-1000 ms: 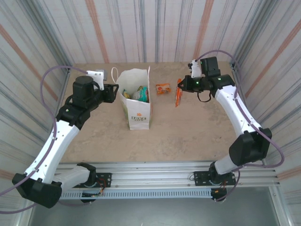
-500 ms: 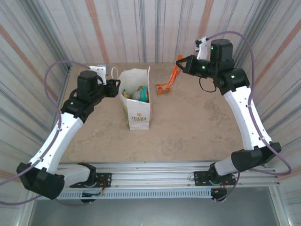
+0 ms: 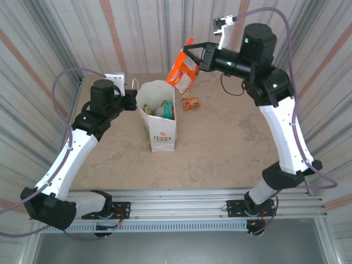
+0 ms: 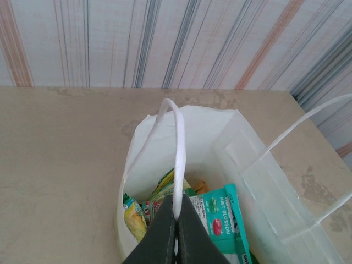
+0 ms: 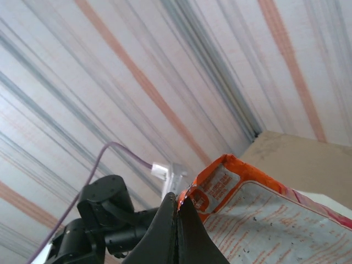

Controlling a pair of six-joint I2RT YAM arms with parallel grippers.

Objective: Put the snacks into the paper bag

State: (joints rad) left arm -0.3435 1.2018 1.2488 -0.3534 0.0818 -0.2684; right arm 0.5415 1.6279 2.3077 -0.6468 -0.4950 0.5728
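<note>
The white paper bag [image 3: 160, 125] stands upright at the table's middle left, with several snacks [image 3: 163, 109] inside. My left gripper [image 3: 133, 102] is at its left rim, shut on the near twisted handle [image 4: 179, 154]. In the left wrist view the gripper [image 4: 177, 203] pinches that handle above a teal packet [image 4: 224, 213] and a yellow packet [image 4: 133, 218]. My right gripper [image 3: 187, 53] hangs high, above and just right of the bag's mouth, shut on an orange-white packet [image 3: 183, 73]. It [image 5: 178, 199] grips the packet [image 5: 258, 217] by a corner. A small orange packet [image 3: 191, 103] lies on the table right of the bag.
Striped walls [image 3: 165, 33] close in the back and both sides of the beige table [image 3: 231, 148]. The bag's far handle [image 4: 308, 118] sticks out to the right. A metal rail [image 3: 176, 209] runs along the near edge by the arm bases.
My right arm has lifted the orange-white packet off the table and swung it left and up toward the bag. My left gripper has closed on the bag's handle.
</note>
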